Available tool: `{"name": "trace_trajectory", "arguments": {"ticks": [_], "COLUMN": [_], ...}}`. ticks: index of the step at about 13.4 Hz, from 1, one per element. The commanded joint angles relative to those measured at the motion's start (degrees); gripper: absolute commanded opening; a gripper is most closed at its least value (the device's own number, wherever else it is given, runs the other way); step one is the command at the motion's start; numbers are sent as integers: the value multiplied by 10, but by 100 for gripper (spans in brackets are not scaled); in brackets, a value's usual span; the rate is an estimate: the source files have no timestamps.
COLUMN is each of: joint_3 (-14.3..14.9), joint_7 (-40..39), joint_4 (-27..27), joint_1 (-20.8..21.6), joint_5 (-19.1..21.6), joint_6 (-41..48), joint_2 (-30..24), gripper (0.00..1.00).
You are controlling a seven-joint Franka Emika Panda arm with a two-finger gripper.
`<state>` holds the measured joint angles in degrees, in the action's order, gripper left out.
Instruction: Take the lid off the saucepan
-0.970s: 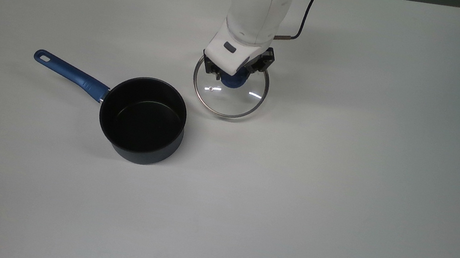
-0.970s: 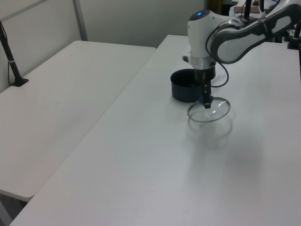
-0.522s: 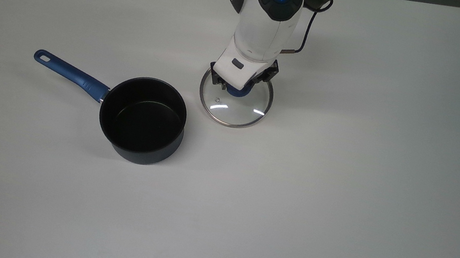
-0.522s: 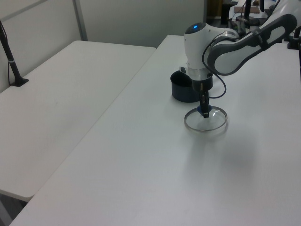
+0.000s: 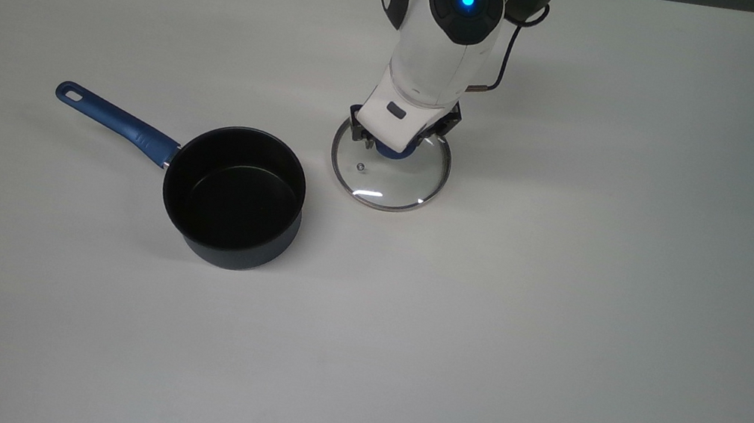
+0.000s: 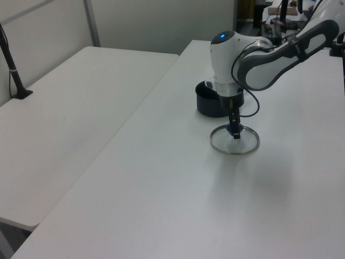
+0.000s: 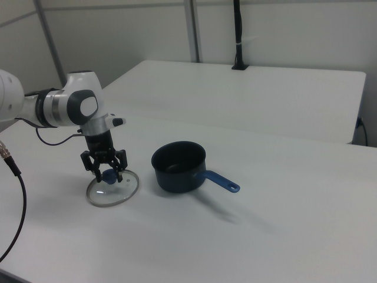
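Glass lid (image 5: 388, 179) on table (image 5: 558, 308) | knob between pincer (image 7: 107, 175) fingers | pincer grips lid

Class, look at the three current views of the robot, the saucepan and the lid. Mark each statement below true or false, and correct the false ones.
1. The lid sits on the saucepan. False: it is off the pan, beside it on the table.
2. The gripper is at the lid's blue knob. True.
3. The saucepan holds food. False: its inside looks empty.
4. In the top view, the pan's handle points toward the top view's upper left. True.
5. The lid lies to the top view's left of the saucepan. False: it lies to the top view's right.
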<state>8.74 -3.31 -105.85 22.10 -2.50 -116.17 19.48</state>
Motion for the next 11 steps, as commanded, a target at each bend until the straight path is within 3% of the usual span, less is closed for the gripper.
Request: {"name": "trace_trajectory", "arguments": {"ticks": [1,3,6,11], "joint_3": [2,3,4,-7], "joint_7": [14,17,34,34], "joint_4": [-4,5,6,45], "joint_1": [3,0,-25,-112], "joint_5": [4,5,6,7], "joint_6": [0,33,75,155], "joint_2": [-14,-35,-110,-210], "gripper": [100,100,100,100]}}
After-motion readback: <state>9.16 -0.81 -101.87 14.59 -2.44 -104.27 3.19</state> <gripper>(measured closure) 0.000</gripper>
